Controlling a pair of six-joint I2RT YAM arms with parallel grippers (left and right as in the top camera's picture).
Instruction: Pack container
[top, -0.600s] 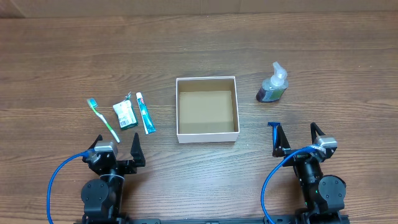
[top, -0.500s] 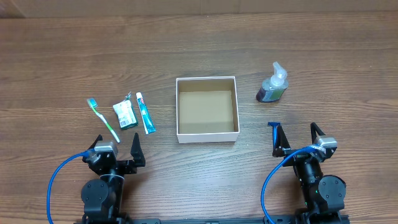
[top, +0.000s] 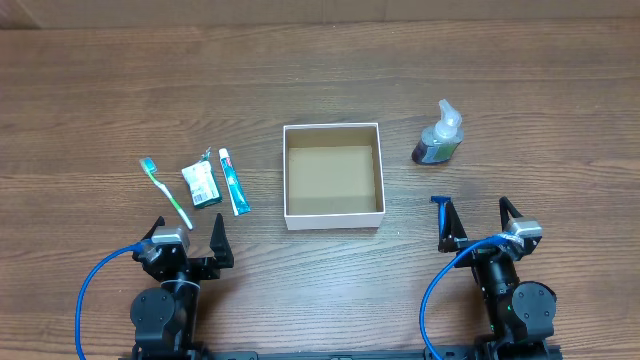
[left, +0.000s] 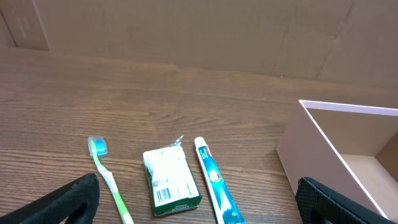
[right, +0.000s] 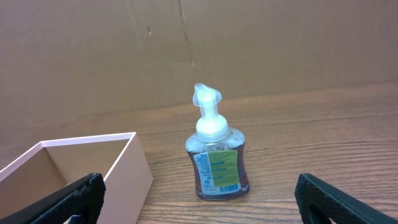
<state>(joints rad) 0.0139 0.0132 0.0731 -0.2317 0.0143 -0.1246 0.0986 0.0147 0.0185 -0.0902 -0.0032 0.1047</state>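
Note:
The container (top: 333, 219), a shallow white box with a brown inside, stands empty mid-table; its wall also shows in the left wrist view (left: 311, 155) and the right wrist view (right: 134, 177). A green toothbrush (top: 165, 192) (left: 106, 177), a green-and-white packet (top: 202, 184) (left: 171, 182) and a toothpaste tube (top: 234, 181) (left: 214, 183) lie side by side left of it. A soap pump bottle (top: 438, 136) (right: 216, 158) stands to its right. A blue razor (top: 440, 201) lies by my right gripper. My left gripper (top: 190, 236) (left: 199, 198) and right gripper (top: 483, 226) (right: 200, 210) are open and empty, near the front edge.
A brown cardboard wall (left: 186, 31) stands behind the wooden table (top: 320, 70). Blue cables (top: 95, 290) loop beside each arm base at the front.

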